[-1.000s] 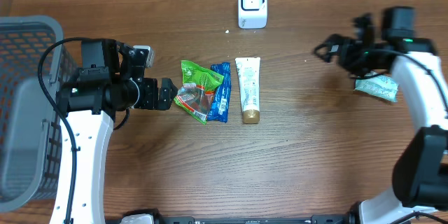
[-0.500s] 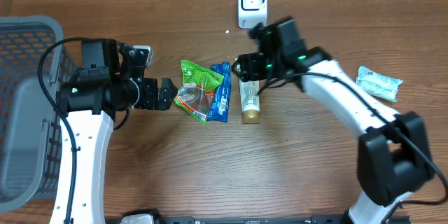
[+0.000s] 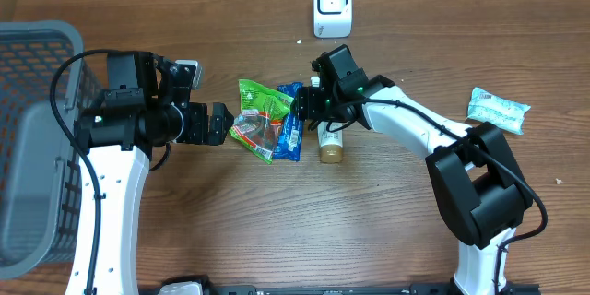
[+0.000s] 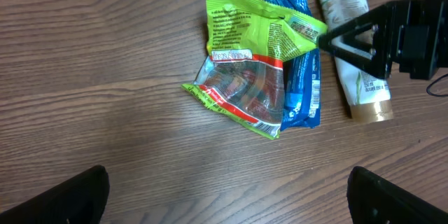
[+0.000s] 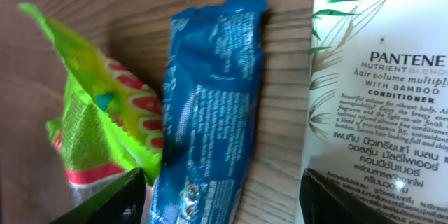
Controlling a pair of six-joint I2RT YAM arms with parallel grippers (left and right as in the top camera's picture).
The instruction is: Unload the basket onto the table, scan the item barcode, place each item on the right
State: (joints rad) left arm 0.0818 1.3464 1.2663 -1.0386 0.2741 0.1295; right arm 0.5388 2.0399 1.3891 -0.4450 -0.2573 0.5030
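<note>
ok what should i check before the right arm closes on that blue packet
1. right gripper centred over blue packet: ok, one tip on each side in the wrist view.
2. fingers apart, nothing held: ok.
3. fingers clear of neighbours: not ok, one tip overlaps the green packet, the other the conditioner tube.
4. barcode facing up on the blue packet: cannot tell, print too blurred.
5. left gripper out of the way: ok, open, apart from the green packet.
6. scanner unblocked: ok, nothing covers it.
</note>
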